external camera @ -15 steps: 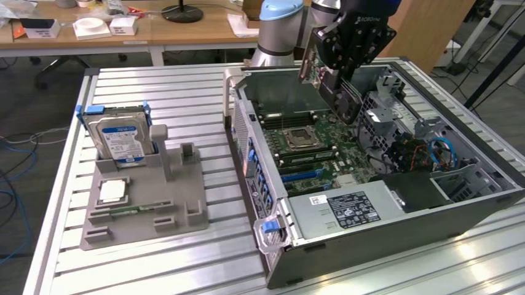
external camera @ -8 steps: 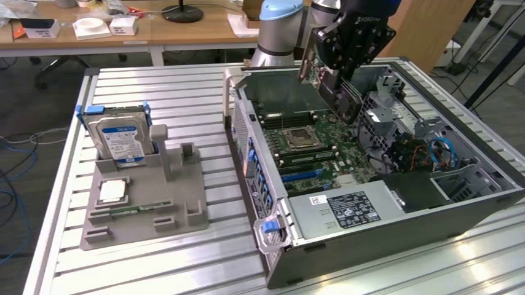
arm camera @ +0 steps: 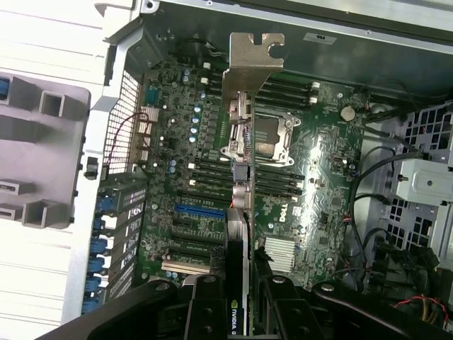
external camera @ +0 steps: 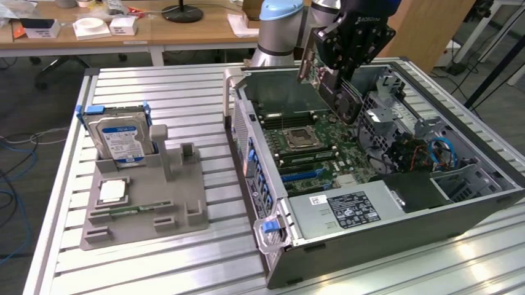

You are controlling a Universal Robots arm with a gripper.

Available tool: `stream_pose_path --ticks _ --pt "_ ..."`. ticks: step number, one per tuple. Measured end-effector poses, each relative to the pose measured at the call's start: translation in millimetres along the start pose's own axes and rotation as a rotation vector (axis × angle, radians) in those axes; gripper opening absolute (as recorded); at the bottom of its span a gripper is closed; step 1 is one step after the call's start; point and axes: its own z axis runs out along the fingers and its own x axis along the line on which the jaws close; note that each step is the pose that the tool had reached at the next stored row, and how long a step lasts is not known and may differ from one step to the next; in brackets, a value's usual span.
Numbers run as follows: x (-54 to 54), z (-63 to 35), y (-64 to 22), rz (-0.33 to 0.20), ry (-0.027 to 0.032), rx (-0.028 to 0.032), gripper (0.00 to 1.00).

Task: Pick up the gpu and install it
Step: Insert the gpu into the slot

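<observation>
1 hard drive stands upright in a grey holder, with perhaps a memory stick nearby.

The arm is cut off at the exterior view's upper edge; the gripper hides much of the gpu. In the wrist view the frame's edge cuts off the gpu's gripped end. Print on the hard drive label is too small to read.

I see the gpu aloft and unseated: a thin green card, edge-on and tilted, silver end bracket foremost, over the motherboard in the open case.
</observation>
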Motion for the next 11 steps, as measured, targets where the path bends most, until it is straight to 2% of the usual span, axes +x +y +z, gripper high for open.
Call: stream_pose_path --ticks 11 --pt "0.0 0.0 0.0 -0.016 0.0005 -0.0001 0.26"
